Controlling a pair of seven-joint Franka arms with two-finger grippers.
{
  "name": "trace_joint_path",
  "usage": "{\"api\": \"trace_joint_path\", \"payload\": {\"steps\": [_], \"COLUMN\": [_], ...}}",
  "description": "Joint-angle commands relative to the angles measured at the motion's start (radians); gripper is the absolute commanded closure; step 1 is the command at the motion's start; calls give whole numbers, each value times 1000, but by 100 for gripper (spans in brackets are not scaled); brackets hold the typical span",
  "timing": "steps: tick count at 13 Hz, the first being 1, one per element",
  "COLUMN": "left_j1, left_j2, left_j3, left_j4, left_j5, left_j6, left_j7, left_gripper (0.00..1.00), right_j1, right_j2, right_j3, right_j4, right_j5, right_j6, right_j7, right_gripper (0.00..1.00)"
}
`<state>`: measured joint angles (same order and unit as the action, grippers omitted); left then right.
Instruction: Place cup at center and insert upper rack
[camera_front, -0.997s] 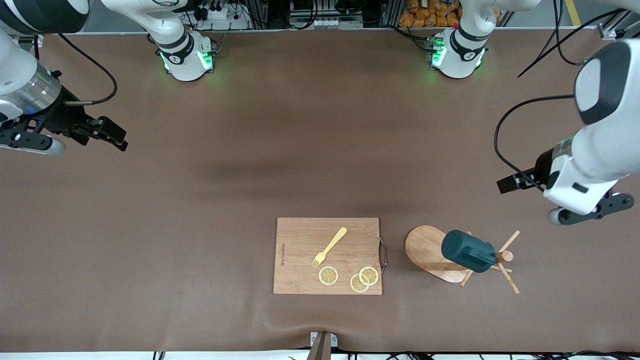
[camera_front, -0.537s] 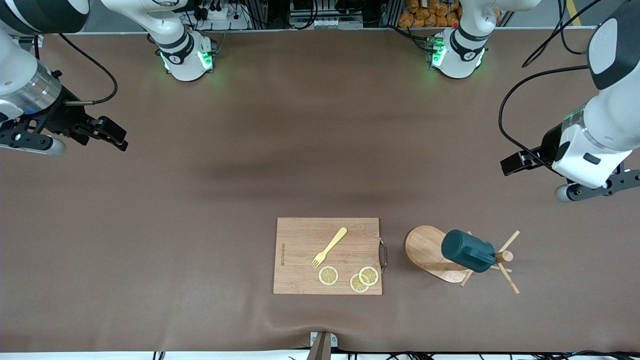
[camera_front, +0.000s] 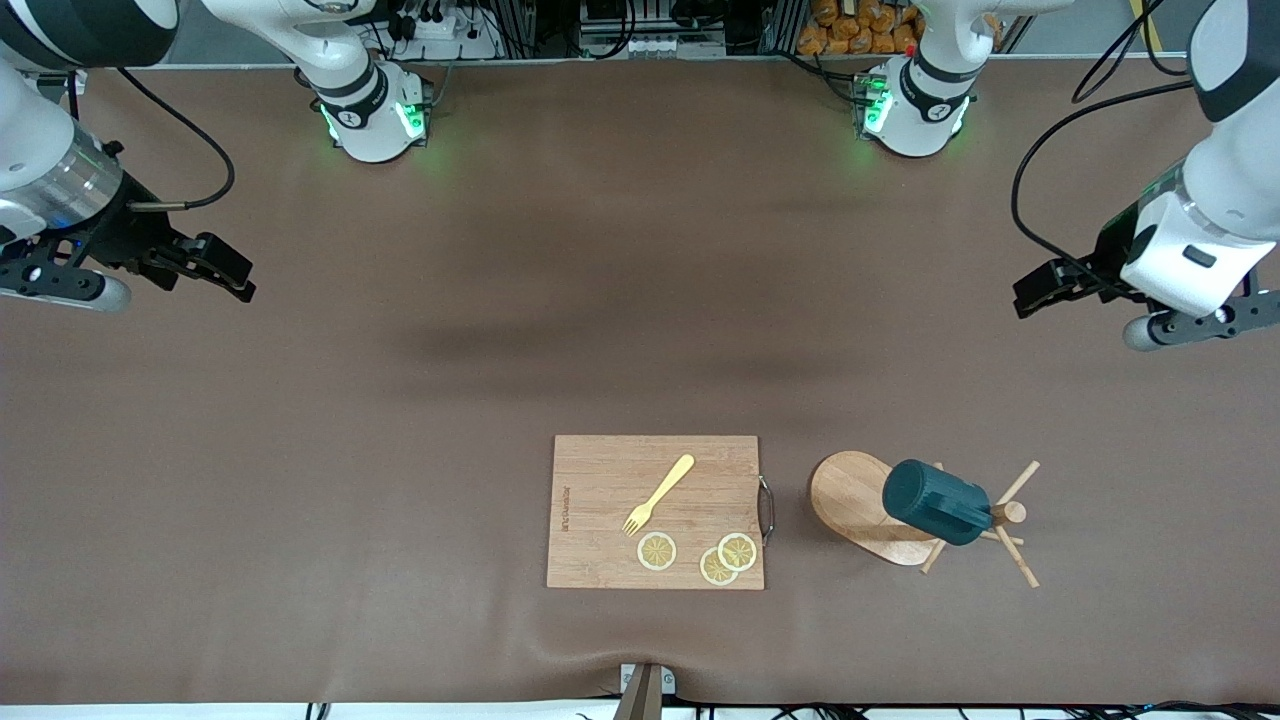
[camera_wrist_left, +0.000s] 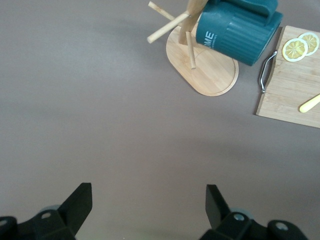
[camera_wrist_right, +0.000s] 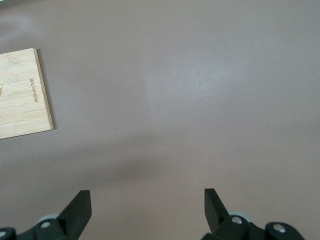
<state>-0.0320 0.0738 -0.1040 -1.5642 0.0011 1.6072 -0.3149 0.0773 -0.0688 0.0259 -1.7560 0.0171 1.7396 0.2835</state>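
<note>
The dark teal ribbed cup (camera_front: 935, 502) hangs tilted on its side on a peg of the light wooden mug tree (camera_front: 850, 495), above the oval base. Both show in the left wrist view, the cup (camera_wrist_left: 235, 30) over the base (camera_wrist_left: 210, 70). The cup's inside is hidden. My left gripper (camera_front: 1038, 288) is open and empty (camera_wrist_left: 148, 192), up over bare table toward the left arm's end, well apart from the mug tree. My right gripper (camera_front: 228, 272) is open and empty (camera_wrist_right: 147, 197) and waits over bare table at the right arm's end.
A rectangular wooden cutting board (camera_front: 600, 520) lies beside the mug tree, toward the right arm's end. On it are a yellow fork (camera_front: 660, 493) and three lemon slices (camera_front: 657, 551). The board also shows in the left wrist view (camera_wrist_left: 285, 95) and the right wrist view (camera_wrist_right: 20, 95).
My left arm has drawn away from the mug tree, toward the robots' side of the table, with its gripper open. The cup, the mug tree and the right arm have not moved.
</note>
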Motion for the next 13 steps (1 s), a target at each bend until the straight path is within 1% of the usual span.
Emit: {"api": "trace_joint_path", "payload": {"steps": [1,3,10,12,13], "left_j1": [43,43,43,41,41], "left_j2": [-58,-69,-89,-78,-78], "left_j3": [-13,-2,3,1,-2], "left_j4": [-60,-57,-43,9,16], "left_j5": [22,20,20,22,20], "left_j6": [25,22,-4,-4,-4], "left_j7": [66,77,79,76,74], "left_gripper": [0,0,0,0,0], "right_j1": [-5,-5,-5,-5,-5], "right_j2": [-11,-11,-11,-11,-11], "right_j3": [2,2,2,2,2], "right_j4": [-8,-10,-10,-8,-10], "right_j5": [0,0,0,0,0], "right_j6": [3,0,-2,-2,0], "right_j7": [11,11,11,11,11], "right_gripper": [0,0,0,0,0]}}
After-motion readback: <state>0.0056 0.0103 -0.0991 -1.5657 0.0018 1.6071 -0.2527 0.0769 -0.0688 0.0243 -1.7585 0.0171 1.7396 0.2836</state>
